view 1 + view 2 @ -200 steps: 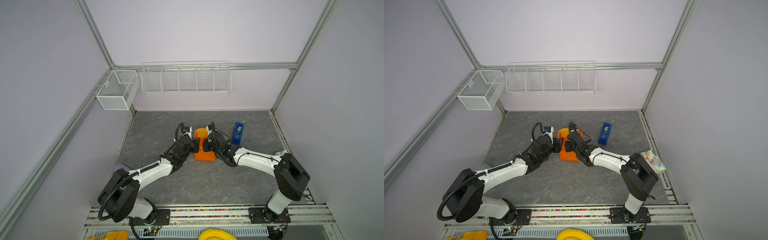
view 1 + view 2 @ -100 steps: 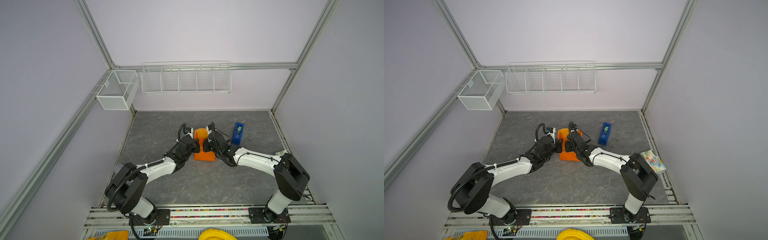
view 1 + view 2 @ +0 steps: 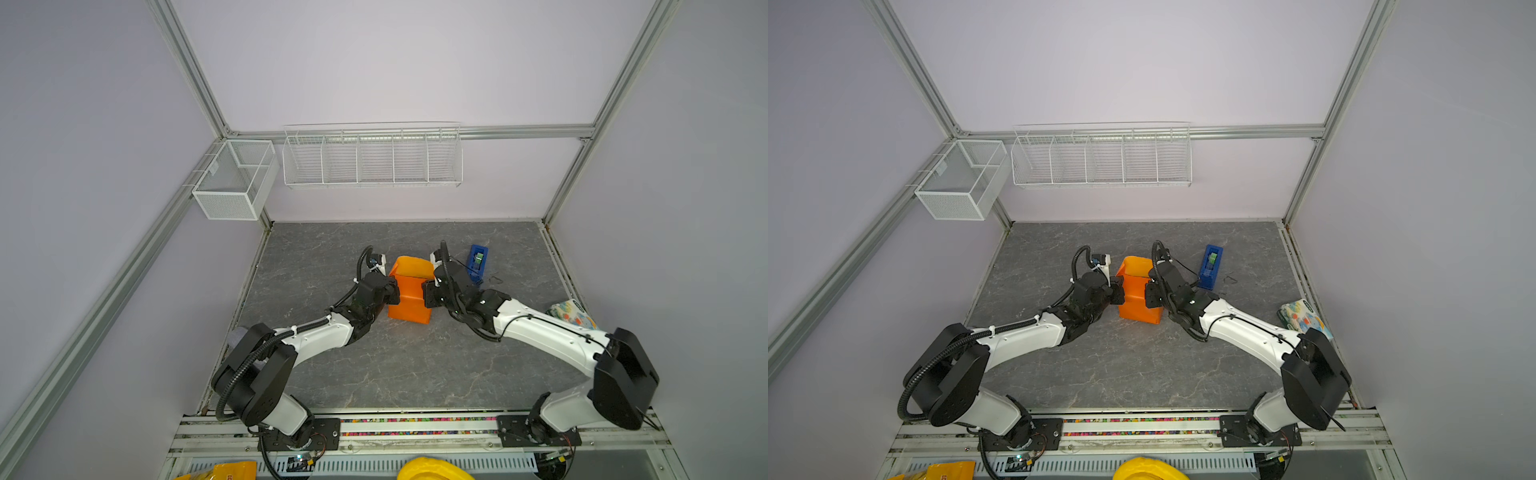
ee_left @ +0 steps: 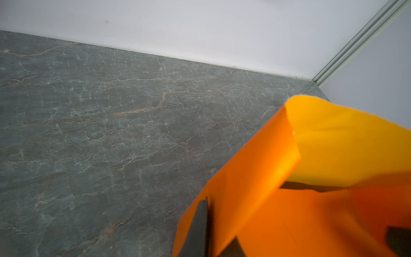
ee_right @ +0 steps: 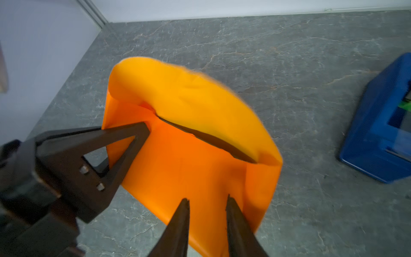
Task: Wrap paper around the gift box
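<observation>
light even, diffuse and bright in all 4 views. faint soft shadows lie on the table [image 3: 415, 365] under the left arm [image 3: 320, 336] and right arm [image 3: 540, 332]. both top views sharp, with frame posts [image 3: 189, 70] splayed by wide-angle distortion toward the edges. right wrist view smeared: paper [image 5: 189, 160] rim and dispenser [image 5: 382, 124] blurred. left wrist view crisp on the table, paper close to the lens soft.

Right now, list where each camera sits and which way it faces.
Top views: high over the front rail, looking down on the table; left arm and right arm flank the paper.
Left wrist: on the left arm, facing the back wall; left pincer shut on the paper.
Right wrist: on the right arm, facing the paper and tape dispenser; right pincer open.
Shared: both wrist views show the paper.
</observation>
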Action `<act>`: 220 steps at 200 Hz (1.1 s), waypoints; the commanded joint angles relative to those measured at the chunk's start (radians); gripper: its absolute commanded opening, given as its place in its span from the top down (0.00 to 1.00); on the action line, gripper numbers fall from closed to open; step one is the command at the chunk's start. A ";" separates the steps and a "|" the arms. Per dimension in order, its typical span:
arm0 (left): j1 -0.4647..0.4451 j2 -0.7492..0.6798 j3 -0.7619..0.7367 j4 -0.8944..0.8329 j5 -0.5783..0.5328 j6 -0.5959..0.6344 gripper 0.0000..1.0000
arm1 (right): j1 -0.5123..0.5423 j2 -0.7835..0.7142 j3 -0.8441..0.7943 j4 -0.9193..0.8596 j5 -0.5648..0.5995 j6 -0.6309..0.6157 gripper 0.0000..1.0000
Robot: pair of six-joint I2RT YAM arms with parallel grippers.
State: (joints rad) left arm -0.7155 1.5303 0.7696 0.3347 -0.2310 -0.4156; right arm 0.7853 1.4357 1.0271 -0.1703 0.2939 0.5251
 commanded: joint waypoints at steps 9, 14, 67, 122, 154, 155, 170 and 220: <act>-0.006 0.032 0.008 -0.091 -0.010 -0.022 0.91 | -0.057 -0.071 -0.104 -0.006 -0.024 0.097 0.40; -0.006 0.033 0.007 -0.092 -0.009 -0.022 0.91 | -0.064 -0.076 -0.120 0.013 -0.036 0.107 0.34; -0.009 0.027 0.010 -0.100 -0.013 -0.035 0.91 | -0.074 -0.005 -0.189 0.224 -0.095 0.150 0.25; -0.010 0.003 -0.002 -0.110 -0.018 -0.060 0.91 | -0.074 0.097 -0.163 0.285 -0.044 0.154 0.38; -0.022 -0.016 -0.011 -0.113 -0.028 -0.074 0.91 | -0.073 0.151 -0.119 0.283 -0.030 0.128 0.55; -0.023 -0.017 -0.011 -0.113 -0.030 -0.074 0.91 | -0.073 0.152 -0.118 0.283 -0.030 0.127 0.56; -0.030 -0.023 -0.012 -0.117 -0.034 -0.077 0.91 | -0.073 0.159 -0.110 0.274 -0.018 0.115 0.62; -0.050 -0.026 -0.015 -0.128 -0.059 -0.097 0.91 | -0.072 0.179 -0.075 0.223 0.007 0.076 0.88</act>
State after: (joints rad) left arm -0.7467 1.5089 0.7738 0.2760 -0.2893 -0.4850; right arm 0.7090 1.5791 0.9409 0.1333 0.2993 0.6266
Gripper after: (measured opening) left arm 0.094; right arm 0.153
